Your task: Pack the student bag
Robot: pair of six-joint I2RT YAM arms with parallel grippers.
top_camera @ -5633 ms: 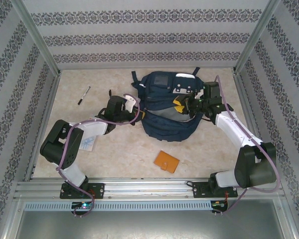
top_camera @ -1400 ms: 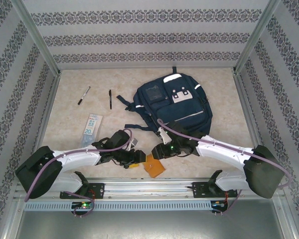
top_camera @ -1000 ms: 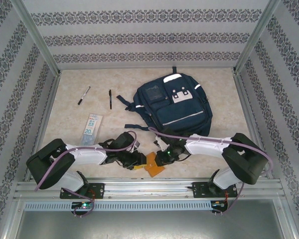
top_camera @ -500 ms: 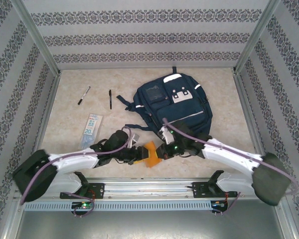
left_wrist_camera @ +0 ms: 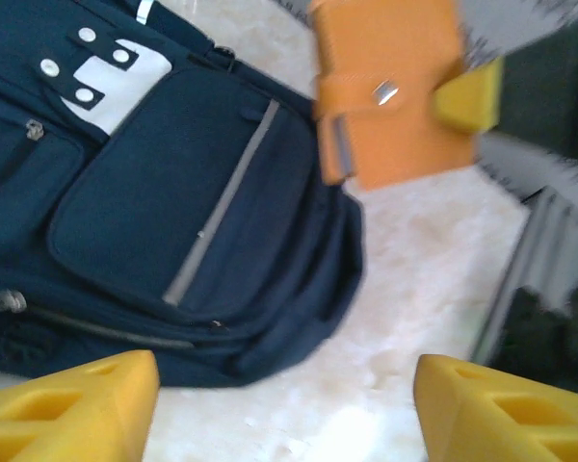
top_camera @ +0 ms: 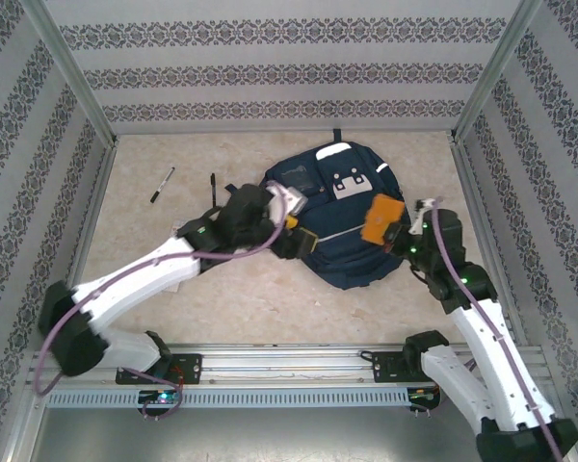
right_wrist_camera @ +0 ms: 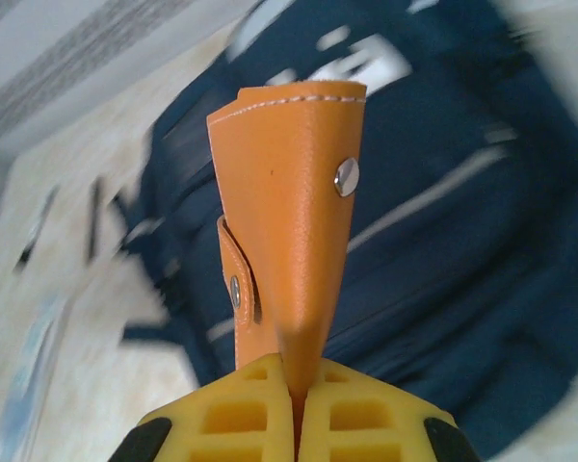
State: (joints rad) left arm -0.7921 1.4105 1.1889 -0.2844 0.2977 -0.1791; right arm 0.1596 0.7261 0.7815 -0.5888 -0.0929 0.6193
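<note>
The student bag (top_camera: 342, 241), navy with white patches, lies flat in the middle of the table. My right gripper (top_camera: 401, 235) is shut on an orange snap wallet (top_camera: 380, 219) and holds it above the bag's right side. In the right wrist view the wallet (right_wrist_camera: 289, 183) stands upright out of the closed yellow fingers of my right gripper (right_wrist_camera: 296, 390), with the bag (right_wrist_camera: 462, 241) below. My left gripper (top_camera: 297, 234) hovers at the bag's left edge. It is open in the left wrist view (left_wrist_camera: 289, 409), nothing between its fingers, facing the bag (left_wrist_camera: 193, 221) and the wallet (left_wrist_camera: 390, 87).
Two pens (top_camera: 162, 185) (top_camera: 213, 189) lie on the table's left, beyond the left arm. A pale blue packet (right_wrist_camera: 24, 385) lies left of the bag. Metal frame posts and patterned walls enclose the table.
Both grippers were at the near edge on the wallet. The left one let go, opened and swung to the bag's left side. The right one carried the wallet up over the bag's right side.
</note>
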